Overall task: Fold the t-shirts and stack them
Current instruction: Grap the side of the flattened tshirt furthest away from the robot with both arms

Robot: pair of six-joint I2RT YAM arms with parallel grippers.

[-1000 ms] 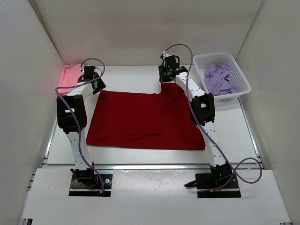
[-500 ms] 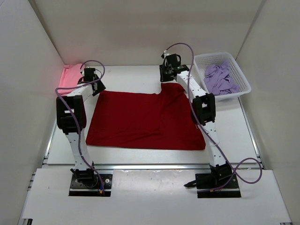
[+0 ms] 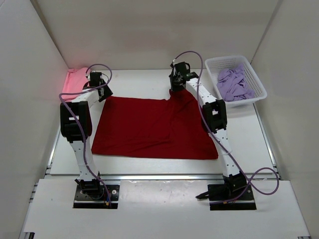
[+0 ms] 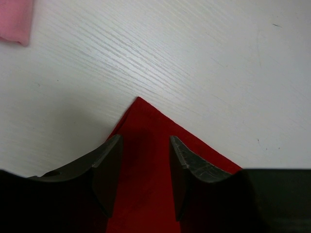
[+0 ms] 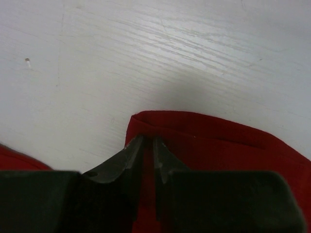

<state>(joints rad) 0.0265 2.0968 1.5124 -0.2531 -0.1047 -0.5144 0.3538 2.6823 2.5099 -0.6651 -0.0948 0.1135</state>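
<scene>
A dark red t-shirt [image 3: 154,127] lies spread flat in the middle of the table. My left gripper [image 4: 145,160] is open, its fingers [image 4: 109,167] standing on either side of the shirt's far left corner [image 4: 146,126]. At the far right corner, my right gripper [image 5: 148,145] is shut on a folded edge of the red fabric [image 5: 218,141]. A pink t-shirt [image 3: 75,79] sits at the far left, and its corner [image 4: 14,19] also shows in the left wrist view. The lavender t-shirt [image 3: 234,84] lies crumpled in the basket.
A white mesh basket [image 3: 259,92] stands at the far right of the table. White walls close in the table on the left, right and back. Both arms reach over the shirt's side edges from the near edge.
My right wrist has moved down slightly at the shirt's far right corner. The left arm has barely moved.
</scene>
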